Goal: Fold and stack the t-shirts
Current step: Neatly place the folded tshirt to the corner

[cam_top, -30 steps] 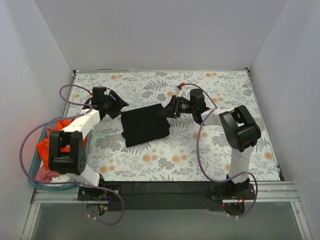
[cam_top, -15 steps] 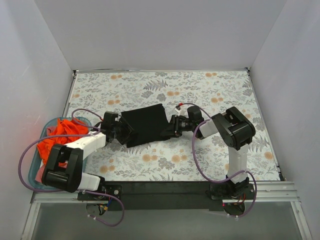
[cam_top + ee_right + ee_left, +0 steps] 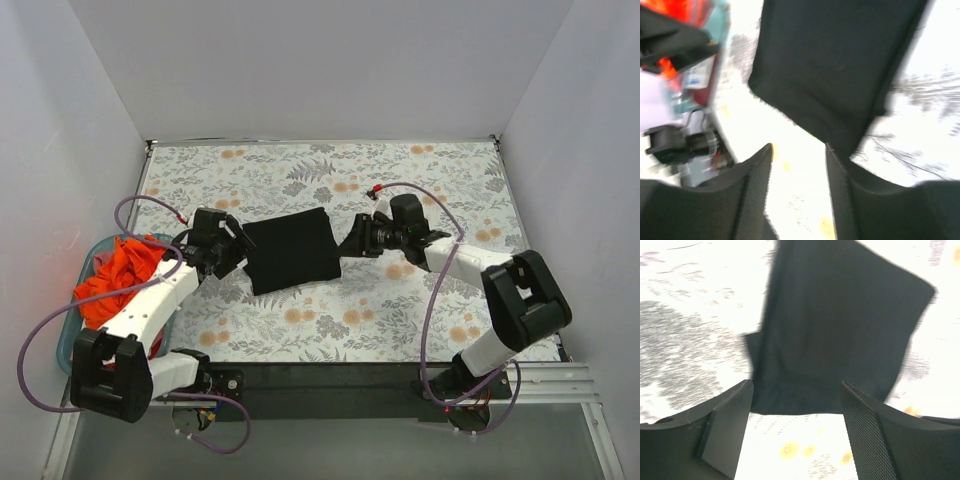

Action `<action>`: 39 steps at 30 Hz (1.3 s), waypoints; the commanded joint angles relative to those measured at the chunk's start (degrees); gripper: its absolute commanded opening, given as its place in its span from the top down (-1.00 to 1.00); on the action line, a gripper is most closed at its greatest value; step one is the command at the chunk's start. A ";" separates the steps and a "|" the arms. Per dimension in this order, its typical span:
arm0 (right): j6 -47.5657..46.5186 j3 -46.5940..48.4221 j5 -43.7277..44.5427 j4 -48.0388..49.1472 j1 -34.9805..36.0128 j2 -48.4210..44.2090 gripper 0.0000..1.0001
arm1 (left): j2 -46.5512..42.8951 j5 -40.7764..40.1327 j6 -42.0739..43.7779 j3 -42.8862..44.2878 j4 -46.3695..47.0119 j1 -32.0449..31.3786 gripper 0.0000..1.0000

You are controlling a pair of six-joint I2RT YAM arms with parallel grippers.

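Observation:
A plain black t-shirt point(image 3: 292, 252) lies folded in a rough rectangle in the middle of the floral table. My left gripper point(image 3: 236, 247) is just off its left edge, open and empty. In the left wrist view the shirt point(image 3: 840, 325) lies just beyond the open gripper point(image 3: 797, 435). My right gripper point(image 3: 353, 242) is just off the shirt's right edge, open and empty. In the right wrist view the shirt point(image 3: 840, 65) lies ahead of the open gripper point(image 3: 797, 195). Orange-red shirts point(image 3: 122, 272) are heaped in the basket at the left.
A translucent teal basket point(image 3: 68, 345) stands off the table's left front edge, under the left arm; it also shows blurred in the right wrist view point(image 3: 720, 35). White walls close in the table on three sides. Purple cables loop around both arms.
The left gripper swung from the shirt's far-left corner round to its left edge. The right arm stretched out to the right and its gripper drew back off the shirt's right edge. The shirt stayed put.

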 commanded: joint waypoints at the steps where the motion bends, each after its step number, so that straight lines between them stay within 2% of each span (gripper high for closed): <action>1: -14.24 5.27 14.95 -23.12 -0.08 -7.87 -0.14 | 1.92 -4.75 2.99 1.40 -7.34 0.20 -0.39; 2: -15.04 5.28 20.64 -24.71 -0.08 -9.73 -0.21 | 2.62 -4.75 3.17 1.84 -7.78 0.20 -0.40; 3: -16.01 4.76 22.78 -26.38 -0.08 -13.49 -0.32 | 3.33 -4.93 3.35 2.02 -7.96 0.11 -0.41; 4: -17.15 4.40 24.63 -27.18 -0.17 -15.35 -0.54 | 3.94 -5.10 3.61 2.19 -8.13 0.02 -0.41; 6: -18.04 3.17 29.03 -28.67 -0.17 -20.43 -0.81 | 5.44 -5.98 4.49 2.81 -8.14 -0.42 -0.40; 8: -19.52 2.56 31.23 -30.78 -0.35 -23.18 -0.85 | 7.10 -6.33 4.93 3.25 -8.31 -0.68 -0.36; 16: -22.43 1.41 34.32 -36.06 -0.96 -31.27 -0.85 | 13.88 -6.16 6.25 5.18 -6.12 -1.65 -0.13; 21: -23.92 1.50 34.32 -37.99 -1.23 -31.63 -0.84 | 18.62 -6.86 6.51 7.03 -3.66 -1.65 -0.03; 25: -24.63 2.73 33.70 -39.40 -1.40 -30.49 -0.83 | 24.23 -7.74 6.51 8.96 -2.86 -1.73 0.16; 28: -24.98 3.61 33.70 -40.63 -1.40 -29.87 -0.82 | 26.97 -8.00 7.12 10.37 -2.69 -1.65 0.61; 29: -24.98 4.13 33.70 -40.89 -1.49 -29.78 -0.82 | 28.80 -8.87 7.82 10.81 -2.95 -1.56 1.00; 34: -25.69 5.89 33.79 -42.30 -1.58 -29.00 -0.82 | 34.79 -13.79 12.13 18.00 -4.27 0.89 1.00; 39: -26.91 8.61 33.09 -44.59 -1.58 -27.41 -0.82 | 44.27 -20.64 18.18 30.64 -6.99 8.63 1.00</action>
